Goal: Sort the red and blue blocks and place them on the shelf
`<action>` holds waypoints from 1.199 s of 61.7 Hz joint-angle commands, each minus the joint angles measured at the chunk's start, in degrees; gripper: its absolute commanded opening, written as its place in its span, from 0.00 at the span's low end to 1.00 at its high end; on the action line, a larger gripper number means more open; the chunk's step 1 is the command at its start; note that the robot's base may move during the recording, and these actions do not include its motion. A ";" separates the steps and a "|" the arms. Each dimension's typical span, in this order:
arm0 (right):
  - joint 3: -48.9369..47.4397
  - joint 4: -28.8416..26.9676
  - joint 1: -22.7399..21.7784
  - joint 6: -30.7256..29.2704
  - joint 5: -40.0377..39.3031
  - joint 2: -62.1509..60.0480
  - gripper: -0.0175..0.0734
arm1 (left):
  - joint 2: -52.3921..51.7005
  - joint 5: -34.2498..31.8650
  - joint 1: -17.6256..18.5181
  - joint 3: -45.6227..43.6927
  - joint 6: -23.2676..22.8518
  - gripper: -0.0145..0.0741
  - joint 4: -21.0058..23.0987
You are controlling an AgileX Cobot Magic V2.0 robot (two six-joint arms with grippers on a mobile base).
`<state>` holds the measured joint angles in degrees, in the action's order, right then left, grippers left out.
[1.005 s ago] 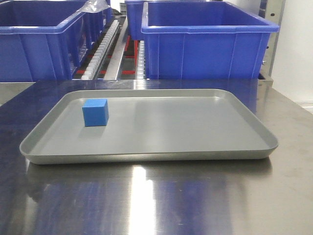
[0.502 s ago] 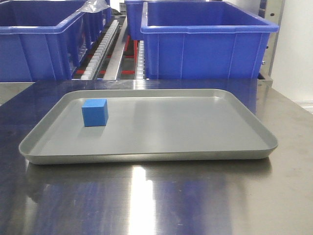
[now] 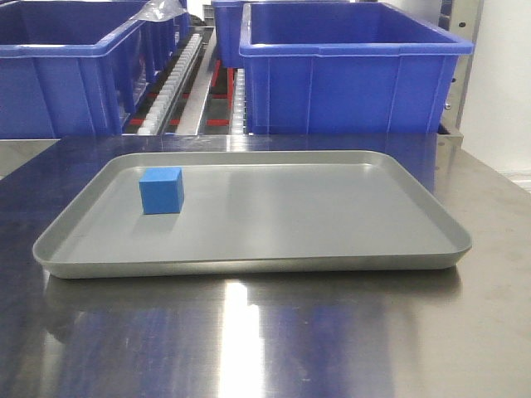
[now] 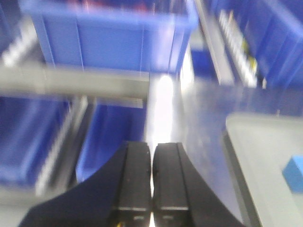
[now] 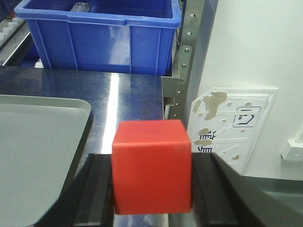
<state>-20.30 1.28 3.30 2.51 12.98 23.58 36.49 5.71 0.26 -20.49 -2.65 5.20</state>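
The small matte red cube [image 5: 151, 161], judged light and rigid, is clamped across flat faces by the right end effector [image 5: 151, 191]; the left end effector [image 4: 151, 184] is pressed together.

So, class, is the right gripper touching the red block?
Touching. The right wrist view shows the red block wedged inside the right gripper, whose two black fingers press flush against its sides with no gap.
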 commanded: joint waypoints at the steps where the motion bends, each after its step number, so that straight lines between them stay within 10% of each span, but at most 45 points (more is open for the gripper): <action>1: -1.61 0.06 -0.38 -0.51 -5.26 0.16 0.56 | 5.78 2.04 0.89 -6.57 -3.16 0.31 0.57; 21: -1.61 0.06 -0.38 -0.51 -5.26 0.16 0.56 | 26.93 17.60 9.90 -25.18 -9.32 0.34 0.45; 38: -1.61 0.06 -0.38 -0.51 -5.21 0.16 0.56 | 45.89 30.23 19.11 -44.20 -11.75 0.75 -2.30; 74: -1.61 0.06 -0.38 -0.51 -5.09 0.16 0.56 | 73.51 57.38 26.74 -78.16 -27.00 0.75 -5.51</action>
<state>-20.30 1.28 3.30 2.51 12.98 23.58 111.74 61.15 26.76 -95.76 -27.54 1.20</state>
